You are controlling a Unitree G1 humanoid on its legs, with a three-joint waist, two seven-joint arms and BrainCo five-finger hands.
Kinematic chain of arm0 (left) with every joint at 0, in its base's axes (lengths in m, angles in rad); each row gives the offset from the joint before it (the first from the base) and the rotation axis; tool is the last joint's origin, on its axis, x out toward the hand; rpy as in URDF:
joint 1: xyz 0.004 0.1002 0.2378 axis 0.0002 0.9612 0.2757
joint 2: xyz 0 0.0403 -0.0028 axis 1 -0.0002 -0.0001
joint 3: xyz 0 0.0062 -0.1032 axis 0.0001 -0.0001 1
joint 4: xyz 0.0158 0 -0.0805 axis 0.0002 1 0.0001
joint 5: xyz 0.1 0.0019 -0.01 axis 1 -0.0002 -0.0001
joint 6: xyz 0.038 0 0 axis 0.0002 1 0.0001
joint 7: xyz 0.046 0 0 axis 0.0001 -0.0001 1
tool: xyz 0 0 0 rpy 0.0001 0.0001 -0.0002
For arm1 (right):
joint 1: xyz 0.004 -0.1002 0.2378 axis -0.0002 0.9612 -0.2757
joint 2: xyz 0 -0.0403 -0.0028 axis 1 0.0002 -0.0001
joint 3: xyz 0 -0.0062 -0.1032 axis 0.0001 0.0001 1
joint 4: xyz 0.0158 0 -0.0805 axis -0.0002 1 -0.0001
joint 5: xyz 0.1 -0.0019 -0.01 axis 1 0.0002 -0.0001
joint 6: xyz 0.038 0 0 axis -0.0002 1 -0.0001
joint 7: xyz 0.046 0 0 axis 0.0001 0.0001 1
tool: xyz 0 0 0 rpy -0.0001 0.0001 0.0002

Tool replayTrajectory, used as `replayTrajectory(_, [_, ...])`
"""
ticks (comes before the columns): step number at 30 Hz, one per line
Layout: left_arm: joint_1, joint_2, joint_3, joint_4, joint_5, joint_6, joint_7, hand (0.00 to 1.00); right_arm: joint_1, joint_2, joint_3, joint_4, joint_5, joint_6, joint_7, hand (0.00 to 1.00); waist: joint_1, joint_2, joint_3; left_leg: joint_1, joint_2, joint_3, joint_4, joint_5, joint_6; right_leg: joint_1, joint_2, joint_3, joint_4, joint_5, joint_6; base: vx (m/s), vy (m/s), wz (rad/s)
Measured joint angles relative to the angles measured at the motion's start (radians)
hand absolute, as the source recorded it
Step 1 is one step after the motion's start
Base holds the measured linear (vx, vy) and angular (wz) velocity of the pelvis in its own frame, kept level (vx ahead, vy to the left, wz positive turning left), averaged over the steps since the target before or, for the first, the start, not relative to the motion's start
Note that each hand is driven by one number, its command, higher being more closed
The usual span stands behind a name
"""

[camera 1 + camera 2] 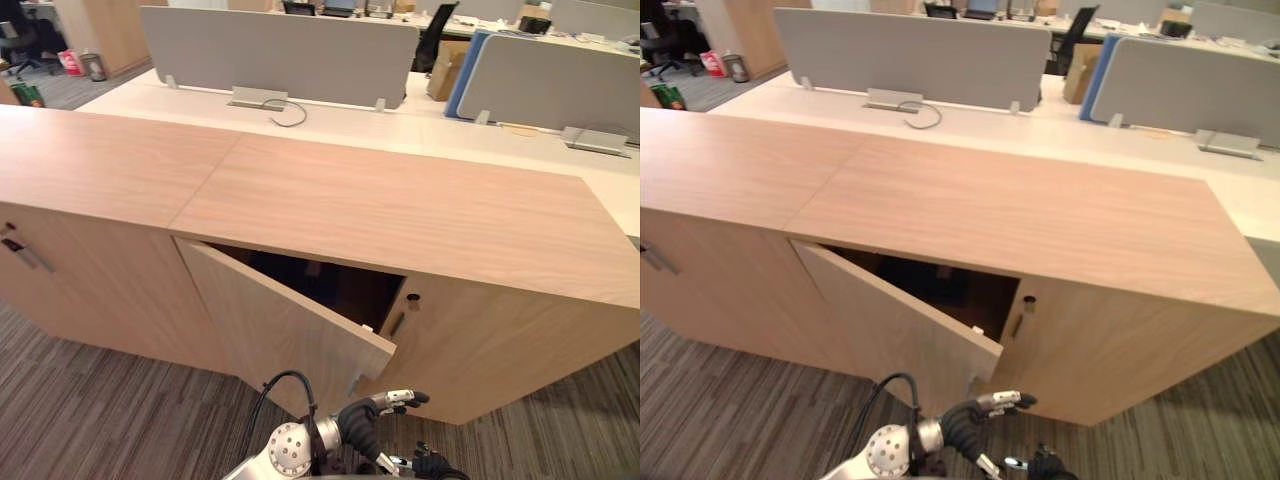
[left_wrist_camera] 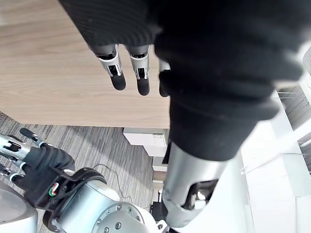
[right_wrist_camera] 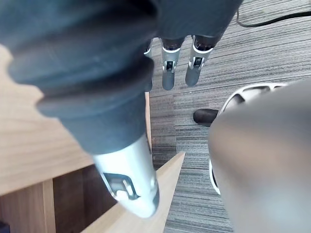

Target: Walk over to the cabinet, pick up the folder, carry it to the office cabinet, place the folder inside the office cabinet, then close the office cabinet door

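An office: desks (image 1: 420, 125) with grey divider screens (image 1: 280, 52), low wooden cabinets (image 1: 400, 215).

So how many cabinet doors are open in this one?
1. The middle door of the wooden cabinet is swung partly outward; the left door and right door look shut. Others may lie beyond the view's edges.

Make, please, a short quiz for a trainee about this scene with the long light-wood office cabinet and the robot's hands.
1. True or false: the hinged light-wood door of the long light-wood office cabinet is fully shut.
2. What covers the floor? A) grey striped carpet B) white tiles C) bare planks
3. Fill in: the left hand, near the cabinet, has ___ fingers.
Key: 1 false; 2 A; 3 straight.
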Motion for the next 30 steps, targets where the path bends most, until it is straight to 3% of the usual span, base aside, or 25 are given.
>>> replayTrajectory(4, [0.028, -0.014, 0.109, 0.039, -0.001, 0.005, 0.011, 0.0, 0.016, -0.01, -0.034, -0.002, 0.035, 0.002, 0.0, 0.0, -0.014, 0.011, -0.006, 0.014, 0.002, 0.039, 0.036, -0.032, -0.008, -0.003, 0.004, 0.048, -0.009, 0.008, 0.0, 0.05, 0.005, -0.32])
replayTrajectory(17, [0.094, -0.044, 0.38, 0.223, 0.085, 0.023, 0.123, 0.0, 0.036, -0.028, -0.011, -0.013, 0.079, -0.001, -0.001, 0.0, -0.008, 0.04, -0.017, 0.013, 0.015, 0.032, 0.14, -0.126, 0.0, 0.024, -0.007, 0.067, -0.026, 0.009, -0.001, 0.02, 0.002, -0.07])
replayTrajectory(23, [0.097, -0.092, 0.521, 0.503, 0.065, 0.007, 0.194, 0.0, 0.045, -0.032, 0.028, -0.022, 0.1, -0.014, -0.011, 0.0, -0.002, 0.043, -0.014, -0.005, 0.033, 0.019, 0.214, -0.171, 0.007, 0.036, -0.014, 0.065, -0.026, 0.008, 0.0, 0.0, 0.0, 0.0])
replayTrajectory(29, [0.094, -0.137, 0.799, 0.81, -0.05, 0.002, 0.283, 0.0, 0.058, -0.038, 0.105, -0.052, 0.111, -0.024, -0.027, 0.0, 0.011, 0.039, 0.014, -0.005, 0.062, 0.004, 0.274, -0.195, 0.019, 0.057, -0.001, 0.07, -0.027, 0.006, 0.001, 0.0, -0.004, -0.01])
replayTrajectory(30, [0.093, -0.138, 0.857, 0.87, -0.069, 0.003, 0.298, 0.0, 0.057, -0.038, 0.11, -0.052, 0.111, -0.025, -0.028, 0.0, 0.014, 0.036, 0.02, -0.005, 0.073, -0.002, 0.298, -0.206, 0.038, 0.066, 0.002, 0.073, -0.027, 0.003, 0.003, 0.01, -0.02, -0.06])
